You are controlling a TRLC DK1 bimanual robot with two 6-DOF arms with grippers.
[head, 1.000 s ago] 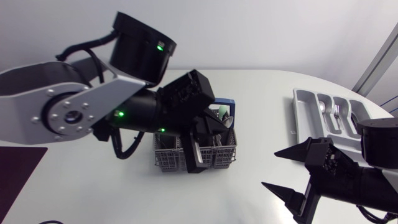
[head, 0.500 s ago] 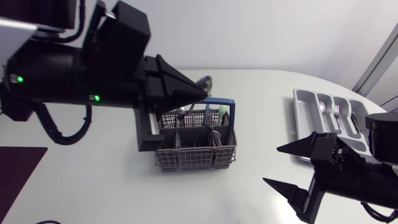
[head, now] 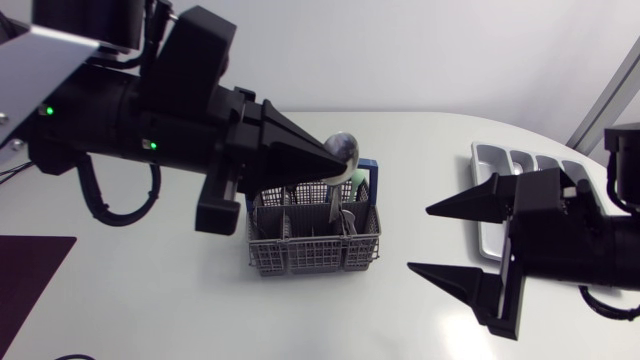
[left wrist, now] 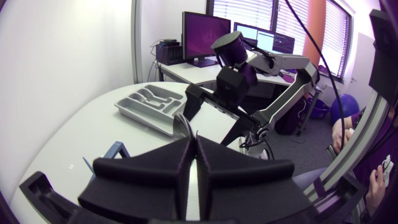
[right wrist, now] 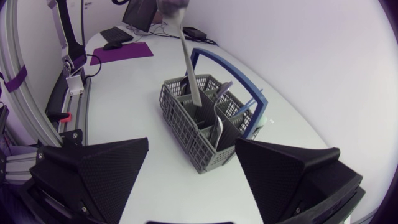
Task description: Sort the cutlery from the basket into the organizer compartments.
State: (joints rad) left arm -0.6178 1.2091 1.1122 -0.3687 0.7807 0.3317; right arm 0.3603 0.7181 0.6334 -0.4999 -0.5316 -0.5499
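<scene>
Grey basket (head: 313, 256), left gripper (head: 332, 160) above, perhaps spoon (head: 344, 147)

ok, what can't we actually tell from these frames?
Organizer contents: head view, right gripper covers most of it; left wrist view, too small.
Where the left gripper holds the spoon: head view, its fingers hide it; right wrist view, cut off by the edge.
Basket rear compartments: head view, left gripper overhangs them.
</scene>
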